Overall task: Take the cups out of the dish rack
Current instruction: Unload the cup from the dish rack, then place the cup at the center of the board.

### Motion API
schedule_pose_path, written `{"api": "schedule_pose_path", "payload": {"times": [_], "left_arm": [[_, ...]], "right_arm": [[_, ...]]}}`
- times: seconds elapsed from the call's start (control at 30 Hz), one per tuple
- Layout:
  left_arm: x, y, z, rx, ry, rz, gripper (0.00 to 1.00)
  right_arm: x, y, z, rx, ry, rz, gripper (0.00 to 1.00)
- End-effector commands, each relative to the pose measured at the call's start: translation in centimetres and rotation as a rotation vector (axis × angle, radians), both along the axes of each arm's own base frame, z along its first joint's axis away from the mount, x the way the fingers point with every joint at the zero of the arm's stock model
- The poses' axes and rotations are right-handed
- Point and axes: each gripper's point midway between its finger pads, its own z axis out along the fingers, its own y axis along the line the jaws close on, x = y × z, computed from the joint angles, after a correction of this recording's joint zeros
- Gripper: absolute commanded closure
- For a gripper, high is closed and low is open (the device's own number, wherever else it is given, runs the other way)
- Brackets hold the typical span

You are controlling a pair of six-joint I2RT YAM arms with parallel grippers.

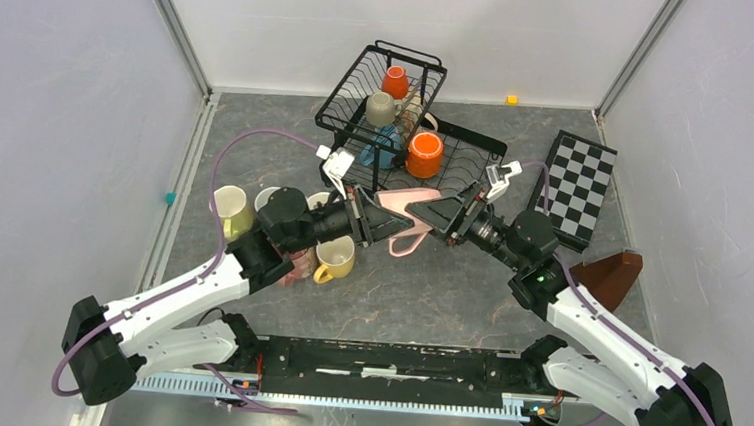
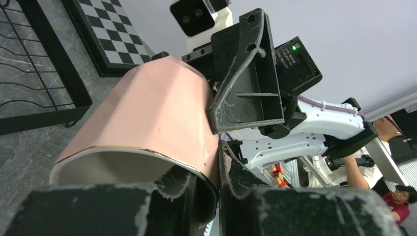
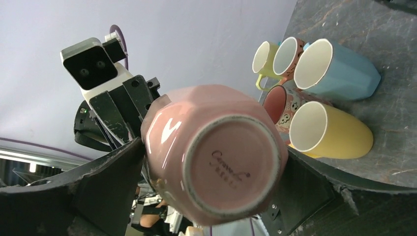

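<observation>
glossy glazed pink cup (image 3: 216, 152), black wire dish rack (image 1: 469, 136), matt grey marbled table (image 1: 427, 297).

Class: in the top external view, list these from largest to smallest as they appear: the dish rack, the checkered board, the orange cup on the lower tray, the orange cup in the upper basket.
1. dish rack
2. checkered board
3. orange cup on the lower tray
4. orange cup in the upper basket

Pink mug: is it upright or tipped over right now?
Tipped on its side. The pink mug hangs in the air with the left gripper shut on its rim, and the right wrist view faces its base squarely.
</observation>
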Motion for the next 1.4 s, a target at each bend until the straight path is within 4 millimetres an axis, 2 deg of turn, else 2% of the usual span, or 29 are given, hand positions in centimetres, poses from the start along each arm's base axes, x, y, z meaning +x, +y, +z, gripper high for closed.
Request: {"api": "schedule_pose_path", "payload": {"times": [0.0,0.33,0.53,0.7,0.83,1.03,1.23,1.37], "left_arm": [[0.7,2.1,3.1,-0.055,-0.077,0.108,0.98],[0.6,3.8,3.6,-0.059,-0.060,0.171,0.98],[0.3,6.8,3.9,0.006,-0.059,0.268,0.98],[-0.2,10.4,2.5,0.096,0.017,0.393,0.98],[-0.1,14.6,1.1,0.215,0.119,0.558,0.98],[-0.1,21.1,-1.0,0.426,0.279,0.839,0.98],[-0.1,25.6,-2.5,0.626,0.365,1.062,0.98],[0.2,27.4,-3.3,0.757,0.392,1.138,0.98]], "right_arm": [[1.1,-1.7,3.0,0.012,-0.159,-0.115,0.02],[0.1,-2.5,3.7,0.103,-0.205,-0.108,0.02],[0.6,-3.0,3.2,0.023,-0.226,-0.137,0.02],[0.8,-3.5,2.1,-0.072,-0.247,-0.167,0.02],[1.0,-3.8,1.8,-0.164,-0.281,-0.180,0.02],[1.1,-4.0,2.5,-0.243,-0.343,-0.179,0.02],[0.9,-3.9,2.2,-0.282,-0.363,-0.161,0.02],[0.8,-4.1,2.5,-0.288,-0.379,-0.164,0.02]]}}
